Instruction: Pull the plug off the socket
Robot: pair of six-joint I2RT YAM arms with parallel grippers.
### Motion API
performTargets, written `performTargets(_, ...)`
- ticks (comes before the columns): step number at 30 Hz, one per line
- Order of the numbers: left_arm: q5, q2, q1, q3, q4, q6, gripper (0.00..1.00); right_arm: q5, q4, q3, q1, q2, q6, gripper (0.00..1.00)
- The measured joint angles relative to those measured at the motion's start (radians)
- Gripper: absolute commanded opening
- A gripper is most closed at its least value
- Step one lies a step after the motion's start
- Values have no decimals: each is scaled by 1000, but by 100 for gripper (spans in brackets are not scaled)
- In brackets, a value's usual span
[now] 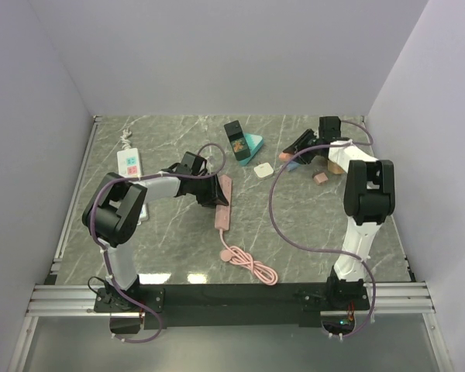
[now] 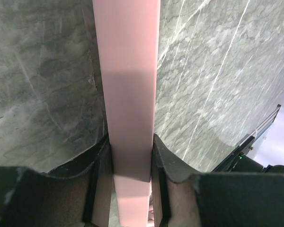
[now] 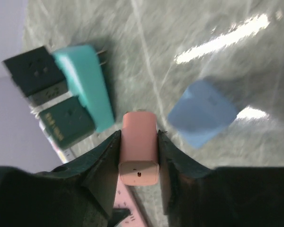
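The pink power strip point(image 1: 223, 203) lies on the marble table, its pink cable point(image 1: 252, 263) coiled toward the front. My left gripper point(image 1: 215, 190) is shut across the strip's body; the left wrist view shows the strip point(image 2: 130, 94) squeezed between both fingers point(image 2: 131, 161). My right gripper point(image 1: 291, 155) is at the back right, well apart from the strip. It is shut on a small pink plug point(image 3: 139, 147) and holds it above the table with no socket around it. The plug shows faintly in the top view point(image 1: 285, 157).
A blue cube charger point(image 3: 202, 112) and a teal plug point(image 3: 87, 80) with dark adapters point(image 3: 33, 71) lie just past the right gripper. A white square charger point(image 1: 264, 170), a white power strip point(image 1: 129, 163) at the left and brown blocks point(image 1: 321, 177) at the right also lie on the table.
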Motion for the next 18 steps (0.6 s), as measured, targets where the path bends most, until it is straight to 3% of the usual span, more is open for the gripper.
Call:
performTargets(1, 0, 0, 0, 1, -2, 1, 1, 18, -1, 17, -2, 21, 11, 59)
performTargets(4, 0, -4, 0, 2, -10, 2, 1, 71, -11, 50, -6, 56, 27, 79)
performTargets(11, -14, -15, 1, 2, -37, 7, 1, 142, -47, 53, -36, 27, 35, 85)
performTargets(18, -4, -13, 2, 4, -36, 1, 1, 174, -85, 2, -43, -201, -13, 86)
